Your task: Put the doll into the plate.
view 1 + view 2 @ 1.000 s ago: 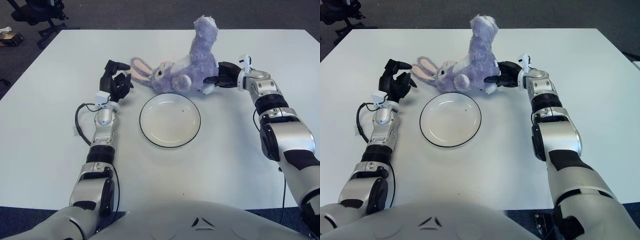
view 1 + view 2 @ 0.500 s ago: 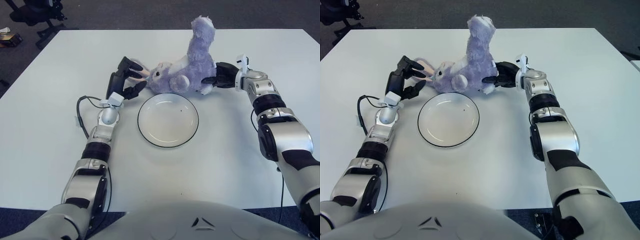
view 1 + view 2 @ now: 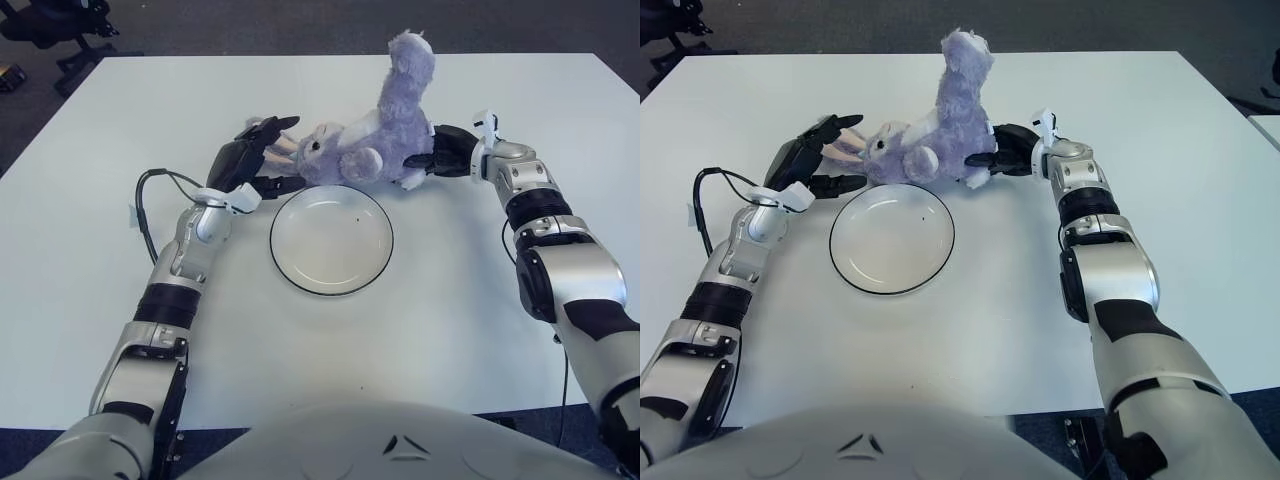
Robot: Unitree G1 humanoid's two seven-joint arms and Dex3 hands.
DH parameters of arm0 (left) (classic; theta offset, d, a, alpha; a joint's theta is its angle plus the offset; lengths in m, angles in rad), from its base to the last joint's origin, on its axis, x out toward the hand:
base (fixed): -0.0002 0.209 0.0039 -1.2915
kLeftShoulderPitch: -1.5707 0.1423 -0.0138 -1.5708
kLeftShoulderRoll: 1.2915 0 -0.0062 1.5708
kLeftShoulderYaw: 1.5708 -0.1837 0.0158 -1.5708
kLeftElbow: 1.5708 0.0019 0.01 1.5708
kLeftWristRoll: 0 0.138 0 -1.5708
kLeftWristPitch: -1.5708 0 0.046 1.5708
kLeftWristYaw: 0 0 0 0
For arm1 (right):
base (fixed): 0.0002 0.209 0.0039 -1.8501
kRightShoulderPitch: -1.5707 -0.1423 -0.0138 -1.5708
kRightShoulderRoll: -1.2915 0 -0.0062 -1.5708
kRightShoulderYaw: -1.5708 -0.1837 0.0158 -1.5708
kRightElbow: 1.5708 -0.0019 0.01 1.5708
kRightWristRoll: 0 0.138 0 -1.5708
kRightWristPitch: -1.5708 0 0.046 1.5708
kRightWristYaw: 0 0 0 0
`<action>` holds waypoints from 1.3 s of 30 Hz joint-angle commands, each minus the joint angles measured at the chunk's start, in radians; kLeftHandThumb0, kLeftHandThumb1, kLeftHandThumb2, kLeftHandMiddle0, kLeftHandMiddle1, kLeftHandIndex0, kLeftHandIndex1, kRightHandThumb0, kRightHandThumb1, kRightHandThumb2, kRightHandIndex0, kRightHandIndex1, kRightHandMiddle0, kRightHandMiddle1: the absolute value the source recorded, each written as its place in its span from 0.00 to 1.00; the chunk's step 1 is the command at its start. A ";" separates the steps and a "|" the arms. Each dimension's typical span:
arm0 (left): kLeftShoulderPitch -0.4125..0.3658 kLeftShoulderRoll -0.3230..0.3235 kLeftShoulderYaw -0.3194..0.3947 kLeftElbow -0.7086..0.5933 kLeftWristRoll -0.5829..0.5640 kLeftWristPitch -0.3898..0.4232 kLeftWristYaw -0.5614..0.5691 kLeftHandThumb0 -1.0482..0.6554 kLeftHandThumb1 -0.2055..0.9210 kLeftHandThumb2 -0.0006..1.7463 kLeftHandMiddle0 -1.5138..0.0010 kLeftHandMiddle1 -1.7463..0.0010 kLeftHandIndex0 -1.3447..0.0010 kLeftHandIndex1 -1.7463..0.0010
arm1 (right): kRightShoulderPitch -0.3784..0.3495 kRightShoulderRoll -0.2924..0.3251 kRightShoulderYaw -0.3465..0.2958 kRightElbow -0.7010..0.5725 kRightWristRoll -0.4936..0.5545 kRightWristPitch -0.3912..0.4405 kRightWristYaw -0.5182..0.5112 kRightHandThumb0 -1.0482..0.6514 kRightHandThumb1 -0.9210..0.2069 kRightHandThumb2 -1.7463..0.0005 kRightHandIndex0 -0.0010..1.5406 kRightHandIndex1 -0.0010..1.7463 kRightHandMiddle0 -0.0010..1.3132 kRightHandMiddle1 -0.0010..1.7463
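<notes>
The doll (image 3: pixel 375 135), a purple plush rabbit, lies on the white table just behind the plate (image 3: pixel 331 250), its head to the left and one leg sticking up. The plate is white with a dark rim and holds nothing. My left hand (image 3: pixel 262 158) is at the rabbit's pink-lined ears (image 3: pixel 848 148), with fingers spread above and below them and not closed. From the right, my right hand (image 3: pixel 432 160) reaches in with its fingers curled on the doll's lower foot (image 3: pixel 975 175).
A black cable (image 3: pixel 140 195) loops off my left wrist over the table. An office chair (image 3: pixel 50 20) stands on the dark floor beyond the table's far left corner. The table's far edge runs close behind the doll.
My left hand has swung right and forward from beside the plate to the rabbit's ears, its fingers opening around them. The right hand and doll have hardly moved.
</notes>
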 commanded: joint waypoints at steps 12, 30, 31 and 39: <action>-0.180 0.042 -0.060 0.009 -0.018 0.163 -0.195 0.11 1.00 0.09 0.81 1.00 0.79 0.94 | -0.019 -0.006 0.002 0.004 -0.027 0.004 -0.029 0.55 0.05 1.00 0.62 1.00 0.58 1.00; -0.246 0.003 -0.129 0.044 0.022 0.245 -0.170 0.08 1.00 0.10 0.85 1.00 0.82 0.97 | -0.017 -0.002 0.010 -0.003 -0.035 0.012 -0.043 0.55 0.06 1.00 0.62 1.00 0.58 1.00; -0.254 0.000 -0.134 0.053 0.028 0.250 -0.169 0.07 1.00 0.10 0.85 1.00 0.82 0.97 | -0.017 -0.002 0.011 -0.004 -0.036 0.013 -0.043 0.55 0.06 1.00 0.62 1.00 0.58 1.00; -0.300 -0.010 -0.153 0.114 0.024 0.275 -0.199 0.06 1.00 0.12 0.84 0.99 0.82 0.97 | -0.018 -0.002 0.017 -0.011 -0.041 0.016 -0.042 0.55 0.06 1.00 0.62 1.00 0.57 1.00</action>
